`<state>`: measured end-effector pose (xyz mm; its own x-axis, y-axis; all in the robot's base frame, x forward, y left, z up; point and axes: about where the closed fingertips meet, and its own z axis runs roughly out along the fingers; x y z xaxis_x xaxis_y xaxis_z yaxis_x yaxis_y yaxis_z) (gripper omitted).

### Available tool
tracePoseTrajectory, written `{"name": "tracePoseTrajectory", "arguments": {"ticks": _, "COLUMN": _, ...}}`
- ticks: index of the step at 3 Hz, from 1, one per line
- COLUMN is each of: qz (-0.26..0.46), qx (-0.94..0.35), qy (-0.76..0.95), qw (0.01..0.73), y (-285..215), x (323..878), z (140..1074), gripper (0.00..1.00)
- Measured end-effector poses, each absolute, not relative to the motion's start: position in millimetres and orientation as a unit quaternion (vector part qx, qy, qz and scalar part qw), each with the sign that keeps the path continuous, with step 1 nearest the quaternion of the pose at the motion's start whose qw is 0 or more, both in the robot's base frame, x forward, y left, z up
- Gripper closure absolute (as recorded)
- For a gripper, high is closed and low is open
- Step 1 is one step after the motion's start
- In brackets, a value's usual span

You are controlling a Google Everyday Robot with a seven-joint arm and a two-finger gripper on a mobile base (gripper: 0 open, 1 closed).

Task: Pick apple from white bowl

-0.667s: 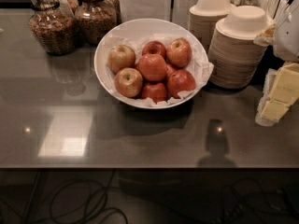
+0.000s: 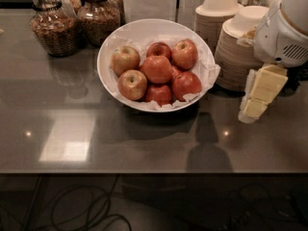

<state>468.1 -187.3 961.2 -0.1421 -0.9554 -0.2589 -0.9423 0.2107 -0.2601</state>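
One view only, looking down on a dark glossy worktop (image 2: pixel 144 143).

Centre of frame: the white bowl (image 2: pixel 139 30), wide and shallow, lined with crumpled white paper (image 2: pixel 210 72) that spills over its right rim. You have eight apples in it.
- The apple (image 2: pixel 157 69) you want is the biggest one, evenly red-orange. It sits in the middle of the pile, resting on and touching its neighbours.
- Two yellow-green apples (image 2: pixel 125 60) lie on the left side of the bowl, one behind the other.
- Five darker red apples (image 2: pixel 185 54) ring the rest: two behind the apple, one mostly hidden beside it, two in front and to its right.

Right edge: the claw (image 2: pixel 255 105), pale yellow, hangs below a white arm housing (image 2: pixel 281 37). It hovers above the worktop, to the right of the bowl and apart from it, touching no apple. It is open.

Behind the claw: two stacks of beige bowls (image 2: pixel 238 57), just beside the white bowl's right rim, each topped by an upturned bowl.

Back left: two glass jars (image 2: pixel 53 30) with brown contents, well apart from the claw.

Surface: a pale square reflection (image 2: pixel 67 138) left of centre.

Below the worktop's front edge: dark cables (image 2: pixel 86 211) on the floor.
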Motion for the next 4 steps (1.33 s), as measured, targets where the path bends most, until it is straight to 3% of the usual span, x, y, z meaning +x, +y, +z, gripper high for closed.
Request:
{"name": "tracePoseTrajectory", "arguments": {"ticks": 2, "qz": 0.011, "qx": -0.651, "qy": 0.728, "qw": 0.214, "y": -160, "x": 496, "z": 952, "gripper": 0.0}}
{"name": "tracePoseTrajectory", "arguments": {"ticks": 4, "qz": 0.067, "qx": -0.689, "qy": 0.678, "qw": 0.247, "y": -91, "x": 545, "z": 940, "gripper": 0.0}}
